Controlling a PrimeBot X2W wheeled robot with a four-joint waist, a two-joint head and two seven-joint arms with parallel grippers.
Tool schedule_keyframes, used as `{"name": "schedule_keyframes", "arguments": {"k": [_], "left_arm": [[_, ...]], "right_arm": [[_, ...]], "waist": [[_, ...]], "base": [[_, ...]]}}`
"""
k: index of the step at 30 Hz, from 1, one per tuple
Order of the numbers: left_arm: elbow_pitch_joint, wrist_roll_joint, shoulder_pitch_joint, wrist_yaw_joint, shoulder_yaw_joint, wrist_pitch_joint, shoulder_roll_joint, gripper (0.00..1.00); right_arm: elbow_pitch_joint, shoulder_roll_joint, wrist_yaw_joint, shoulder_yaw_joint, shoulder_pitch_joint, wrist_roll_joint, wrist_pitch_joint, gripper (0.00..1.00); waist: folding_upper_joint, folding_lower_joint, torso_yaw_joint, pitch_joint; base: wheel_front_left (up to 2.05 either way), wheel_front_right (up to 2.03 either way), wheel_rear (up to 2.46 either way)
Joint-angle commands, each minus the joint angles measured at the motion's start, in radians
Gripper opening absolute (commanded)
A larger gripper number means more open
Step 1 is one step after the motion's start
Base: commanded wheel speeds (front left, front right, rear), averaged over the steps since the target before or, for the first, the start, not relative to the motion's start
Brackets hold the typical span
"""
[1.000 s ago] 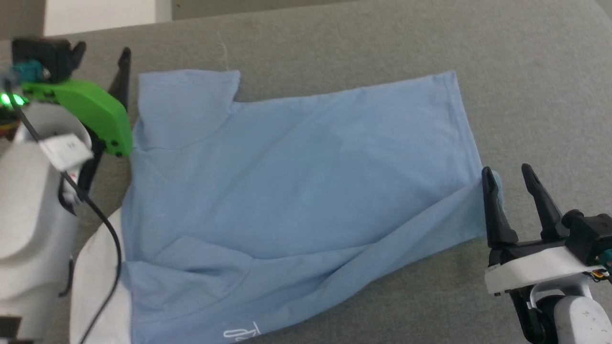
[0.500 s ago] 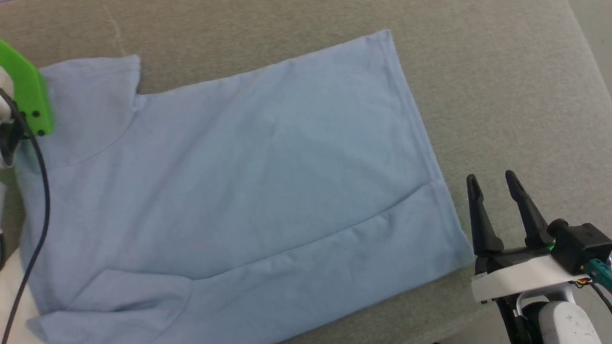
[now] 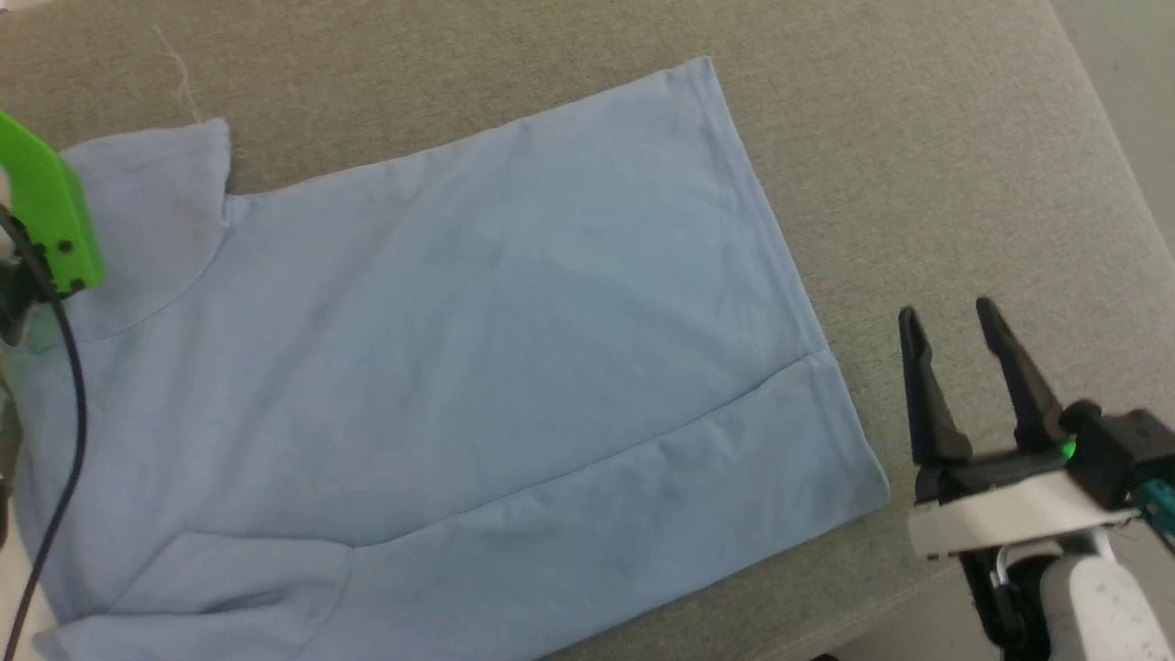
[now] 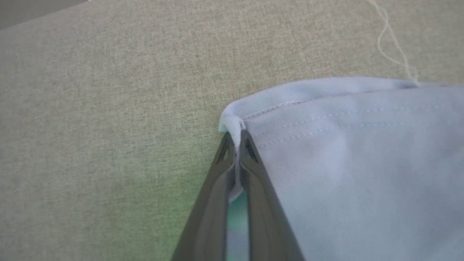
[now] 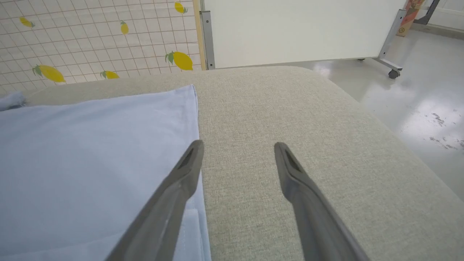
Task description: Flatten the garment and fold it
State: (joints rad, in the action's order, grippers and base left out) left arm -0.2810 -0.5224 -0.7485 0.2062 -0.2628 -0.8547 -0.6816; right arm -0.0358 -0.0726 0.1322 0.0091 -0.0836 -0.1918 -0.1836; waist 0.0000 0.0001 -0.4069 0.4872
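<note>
Now: L gripper pinches sleeve corner, R gripper free

L gripper [image 4: 236, 140] is clamped tight on the sleeve hem corner [image 4: 232, 121] of the light blue T-shirt [image 3: 459, 349]; fabric bunches betw. the tips. From that pinch the shirt runs off to the robot's right, long axis across the head view and a bit tilted, w/ the bottom hem [image 3: 771, 239] at the far right end. Shirt lies mostly flat on the grey-beige cushion [image 3: 918, 138]; the near long side is doubled over in a band, near sleeve tucked too. R gripper [image 3: 947, 312] has jaws spread, nothing in them, just beside the hem's near corner, over bare cushion. So R arm is nearer the hem, L has the sleeve end. Loose thread [image 4: 391, 43] by the sleeve edge; lemon-print screen [image 5: 90, 36] and white panel [image 5: 290, 29] well behind. Nothing blocks either arm, prob.
</note>
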Motion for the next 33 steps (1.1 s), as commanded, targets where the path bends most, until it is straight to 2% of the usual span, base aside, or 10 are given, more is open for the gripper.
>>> {"name": "schedule_keyframes", "arguments": {"k": [1, 7, 12, 16, 21, 27, 28, 29, 31, 33], "left_arm": [[-0.002, -0.004, 0.035, -0.011, -0.011, 0.013, 0.016, 0.00], [0.017, 0.012, 0.008, -0.054, -0.032, 0.135, 0.051, 0.00], [0.004, 0.019, -0.046, -0.089, -0.058, 0.231, 0.108, 0.00], [-0.022, 0.028, -0.103, -0.114, -0.086, 0.282, 0.157, 0.00], [-0.058, 0.039, -0.165, -0.143, -0.120, 0.322, 0.204, 0.00], [-0.094, 0.037, -0.200, -0.169, -0.141, 0.357, 0.236, 0.00], [-0.100, 0.037, -0.203, -0.173, -0.144, 0.361, 0.238, 0.00], [-0.107, 0.036, -0.206, -0.177, -0.147, 0.364, 0.239, 0.00], [-0.119, 0.035, -0.208, -0.183, -0.150, 0.370, 0.240, 0.00], [-0.130, 0.032, -0.206, -0.190, -0.151, 0.385, 0.241, 0.00]], "right_arm": [[-0.013, -0.010, -0.002, 0.007, -0.042, 0.007, 0.007, 1.00], [0.009, -0.052, -0.002, 0.042, -0.235, -0.004, 0.124, 1.00], [0.185, -0.074, -0.002, 0.042, -0.473, -0.063, 0.363, 1.00], [0.372, -0.058, -0.002, 0.006, -0.649, -0.091, 0.569, 1.00], [0.558, -0.060, -0.002, -0.051, -0.809, -0.037, 0.763, 1.00], [0.684, -0.049, -0.002, -0.131, -0.903, 0.051, 0.930, 1.00], [0.697, -0.047, -0.002, -0.138, -0.909, 0.061, 0.955, 0.75], [0.709, -0.044, -0.002, -0.144, -0.916, 0.073, 0.985, 0.35], [0.722, -0.038, -0.002, -0.150, -0.919, 0.091, 1.038, 0.00], [0.722, -0.032, -0.002, -0.152, -0.914, 0.101, 1.071, 0.00]], "waist": [[0.0000, -0.0001, 0.018, -0.015], [0.0000, -0.0001, 0.076, -0.034], [0.0000, -0.0001, 0.150, -0.013], [0.0000, -0.0001, 0.209, 0.024], [0.0000, -0.0001, 0.269, 0.068], [0.0000, -0.0001, 0.308, 0.096], [0.0000, -0.0001, 0.310, 0.097], [0.0000, -0.0001, 0.312, 0.097], [0.0000, -0.0001, 0.313, 0.095], [0.0000, -0.0001, 0.311, 0.085]], "base": [[0.00, 0.00, 0.00], [0.00, 0.00, 0.00], [0.00, 0.00, 0.00], [0.00, 0.00, 0.00], [0.00, 0.00, 0.00], [0.00, 0.00, 0.00], [0.00, 0.00, 0.00], [0.00, 0.00, 0.00], [0.00, 0.00, 0.00], [0.00, 0.00, 0.00]]}}
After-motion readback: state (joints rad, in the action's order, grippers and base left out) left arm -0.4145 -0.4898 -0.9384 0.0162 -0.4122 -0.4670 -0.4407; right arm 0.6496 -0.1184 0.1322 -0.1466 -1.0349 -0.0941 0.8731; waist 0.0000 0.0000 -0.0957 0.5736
